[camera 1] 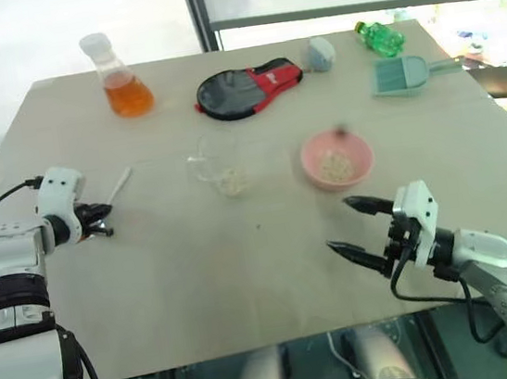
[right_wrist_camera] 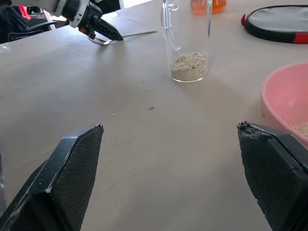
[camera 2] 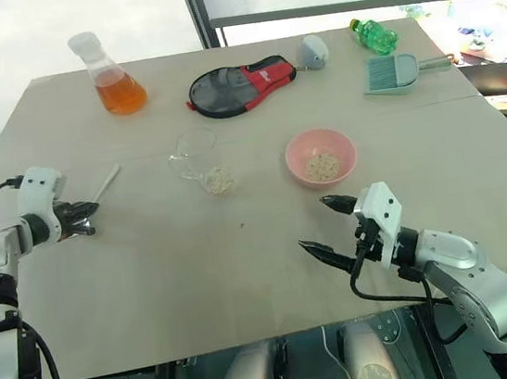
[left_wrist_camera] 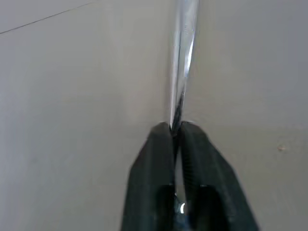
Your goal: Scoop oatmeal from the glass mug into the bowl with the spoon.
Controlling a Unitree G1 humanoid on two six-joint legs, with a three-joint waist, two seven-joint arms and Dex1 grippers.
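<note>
At the left edge of the pale beige table (camera 1: 246,275), the left gripper (camera 1: 101,221) is closed tight on the slim shiny silver metal spoon (camera 1: 118,186). It pinches the neck close to the bowl, as the left wrist view shows, and the spoon lies flat on the table, its long thin handle pointing away from the robot. I think the bowl end is taken so that the handle stays free for the right gripper to take.

Further right, near the middle of the table, stands the small clear glass mug (camera 1: 218,171), upright, with a low heap of pale dry oatmeal (camera 1: 231,183) at its bottom. The spoon is well apart from it, so scooping is not yet begun.

To the right of the mug sits the small round pink bowl (camera 1: 337,160), which already has some oat flakes inside. It stands near the mug, probably to make the carrying way short.

At the right, the right gripper (camera 1: 357,227) hangs above the table in front of the bowl, its two black fingers spread wide and holding nothing.
</note>
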